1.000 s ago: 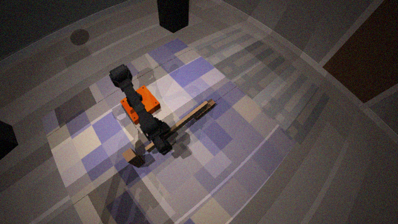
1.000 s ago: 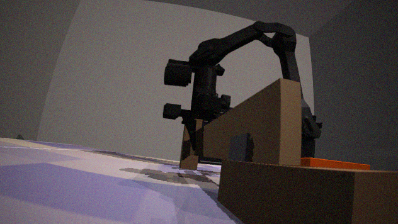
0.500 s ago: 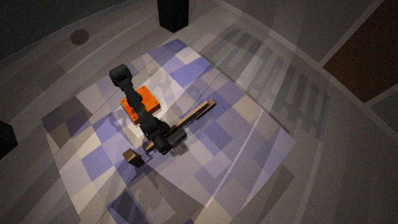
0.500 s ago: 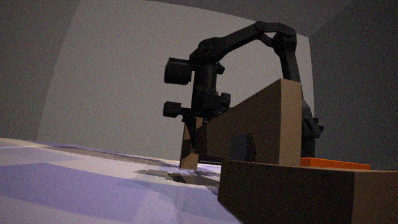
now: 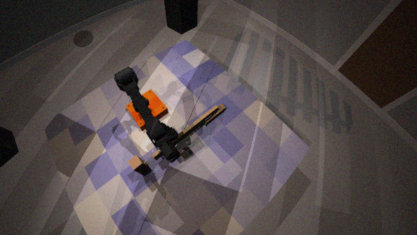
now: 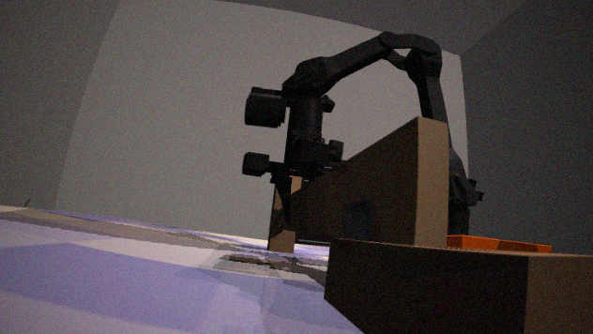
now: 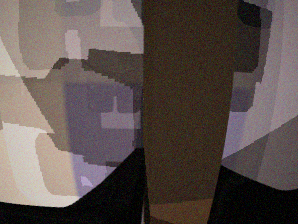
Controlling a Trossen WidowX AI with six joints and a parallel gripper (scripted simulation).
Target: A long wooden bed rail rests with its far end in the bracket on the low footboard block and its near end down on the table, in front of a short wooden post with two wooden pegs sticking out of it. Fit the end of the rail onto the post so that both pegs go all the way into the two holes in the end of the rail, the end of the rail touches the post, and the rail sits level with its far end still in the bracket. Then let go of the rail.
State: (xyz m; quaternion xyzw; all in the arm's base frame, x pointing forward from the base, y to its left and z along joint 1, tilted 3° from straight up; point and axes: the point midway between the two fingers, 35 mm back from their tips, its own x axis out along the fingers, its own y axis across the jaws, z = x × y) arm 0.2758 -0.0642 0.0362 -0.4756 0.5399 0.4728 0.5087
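Observation:
The long rail (image 5: pixel 201 125) (image 6: pixel 389 197) (image 7: pixel 190 100) stands on edge. Its far end stands over the footboard block (image 6: pixel 422 286) (image 5: pixel 223 109), beside the dark bracket plate (image 6: pixel 358 220). The rail looks about level, with its underside a little above the table towards the post. My gripper (image 6: pixel 296 220) (image 7: pixel 160 155) is shut on the rail near its post end, one finger on each side. The post (image 5: pixel 136 162) (image 6: pixel 281 241) stands upright beyond that end, with a short gap showing from above. A peg (image 5: pixel 147 162) shows faintly there. The holes and the peg tips are hidden.
An orange base plate (image 5: pixel 155 103) (image 6: pixel 493 244) lies beside the rail, under my arm. The arm reaches over it to the rail. A dark block (image 5: pixel 181 16) stands at the top of the top view, and another (image 5: pixel 6 146) at its left edge.

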